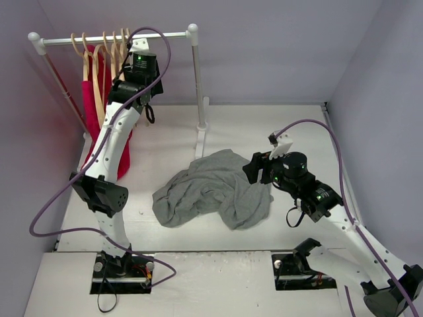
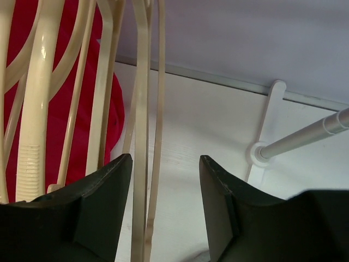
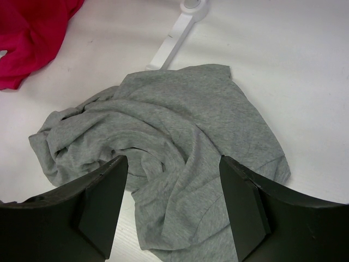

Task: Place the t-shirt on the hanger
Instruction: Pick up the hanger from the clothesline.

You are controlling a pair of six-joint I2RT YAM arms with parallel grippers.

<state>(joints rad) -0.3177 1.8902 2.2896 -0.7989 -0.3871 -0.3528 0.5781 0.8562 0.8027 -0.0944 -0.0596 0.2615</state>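
1. Left gripper: I see its two dark fingers standing apart with a clear gap between them. The thin pale strips of one wooden hanger run down through that gap, close against the left-hand finger. The jaws are not pinched on it, and I cannot tell whether that finger actually touches the wood.
2. Just beside that hanger, to its left in the wrist view, hang the other hangers, alike in colour and shape. A red garment hangs behind them.
3. From above, all of the hangers hook over a white rail at the back left of the table. The left arm reaches up to them (its wrist sits below the rail).
4. Right gripper: its fingers are spread wide and hold nothing. They hover over the near part of the t-shirt without touching it.
5. The t-shirt is grey and lies crumpled in a loose heap on the table, near the middle, well apart from the hanger. Its folds twist toward the centre; I cannot make out the collar or any logo.
6. Beyond the heap lies the white foot of the rack, close to the cloth's far edge.
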